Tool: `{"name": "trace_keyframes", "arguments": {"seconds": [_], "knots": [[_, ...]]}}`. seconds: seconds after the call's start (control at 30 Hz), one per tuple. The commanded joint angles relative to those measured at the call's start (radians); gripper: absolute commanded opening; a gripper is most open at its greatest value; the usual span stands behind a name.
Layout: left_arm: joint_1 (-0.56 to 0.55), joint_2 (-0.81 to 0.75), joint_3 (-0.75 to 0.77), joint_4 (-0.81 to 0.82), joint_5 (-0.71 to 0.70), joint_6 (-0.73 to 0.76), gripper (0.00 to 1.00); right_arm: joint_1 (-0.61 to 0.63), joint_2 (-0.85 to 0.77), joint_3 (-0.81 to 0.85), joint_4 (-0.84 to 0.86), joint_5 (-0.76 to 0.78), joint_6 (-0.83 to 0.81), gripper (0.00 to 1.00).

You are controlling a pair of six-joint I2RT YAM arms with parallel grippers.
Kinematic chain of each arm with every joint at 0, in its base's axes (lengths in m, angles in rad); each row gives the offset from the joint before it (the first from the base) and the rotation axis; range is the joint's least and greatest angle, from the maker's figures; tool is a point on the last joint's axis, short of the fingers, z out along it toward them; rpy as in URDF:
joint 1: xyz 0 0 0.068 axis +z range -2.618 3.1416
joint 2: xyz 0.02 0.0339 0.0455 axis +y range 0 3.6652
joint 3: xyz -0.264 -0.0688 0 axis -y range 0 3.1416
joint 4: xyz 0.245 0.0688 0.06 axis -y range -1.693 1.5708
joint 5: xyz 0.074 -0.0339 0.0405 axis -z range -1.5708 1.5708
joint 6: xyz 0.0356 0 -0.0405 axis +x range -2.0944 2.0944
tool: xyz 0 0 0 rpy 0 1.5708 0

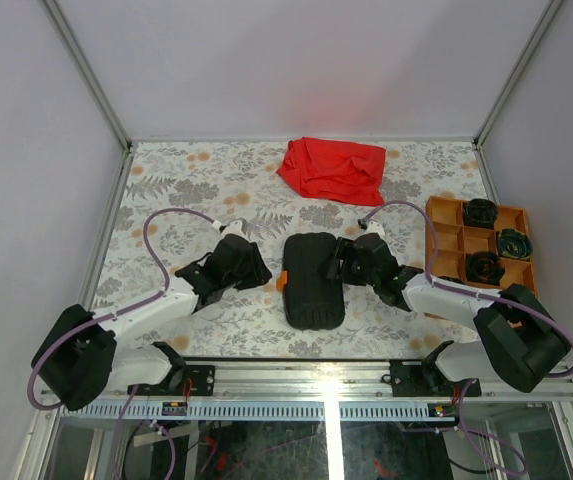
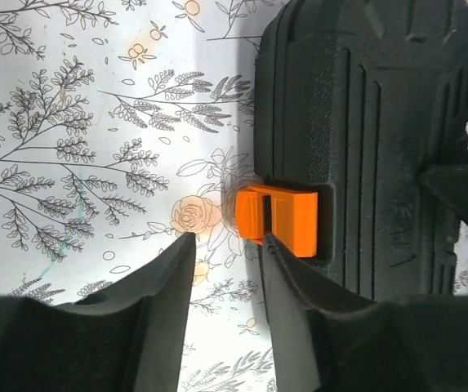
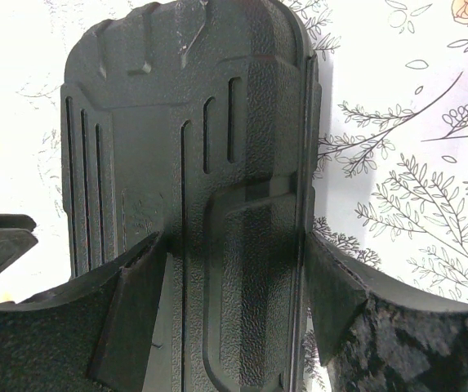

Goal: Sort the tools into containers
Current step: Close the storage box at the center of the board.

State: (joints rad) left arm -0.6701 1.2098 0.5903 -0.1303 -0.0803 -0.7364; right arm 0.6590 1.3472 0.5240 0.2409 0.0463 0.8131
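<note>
Black case point(image 1: 311, 285) lies shut at the centre of the table point(image 1: 181, 195), between the two arms. The orange tray point(image 1: 446, 240) sits at the right edge, well apart from the case, and the red cloth point(image 1: 333, 168) lies beyond it at the far side. Only the top view shows the tray, with dark round items point(image 1: 483, 211) in three compartments (too small to identify). The left wrist view and the top view show the orange latch point(image 2: 281, 219) plainly, on the side of the case facing the left arm. The left gripper point(image 2: 227, 243) has its jaws partly apart with only tablecloth between them, one fingertip point(image 2: 269, 242) right at the latch's near edge. The right wrist view shows the right gripper point(image 3: 234, 245) spread wide across the opposite edge of the case, both fingertips against it. From above that hold is hidden under the arm.
</note>
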Motion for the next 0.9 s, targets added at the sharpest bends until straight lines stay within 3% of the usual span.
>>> {"name": "trace_keyframes", "arguments": {"seconds": [0.0,0.2,0.87], "knots": [[0.004,0.034,-0.001,-0.005,-0.021,0.034,0.34,0.011,0.057,-0.018,-0.156,-0.002,-0.059,0.64],[0.004,0.119,0.024,0.006,0.017,0.057,0.23,0.011,0.063,-0.012,-0.158,-0.005,-0.061,0.64],[-0.002,0.245,0.086,0.058,0.054,0.069,0.22,0.010,0.050,-0.022,-0.166,0.006,-0.060,0.64]]}}
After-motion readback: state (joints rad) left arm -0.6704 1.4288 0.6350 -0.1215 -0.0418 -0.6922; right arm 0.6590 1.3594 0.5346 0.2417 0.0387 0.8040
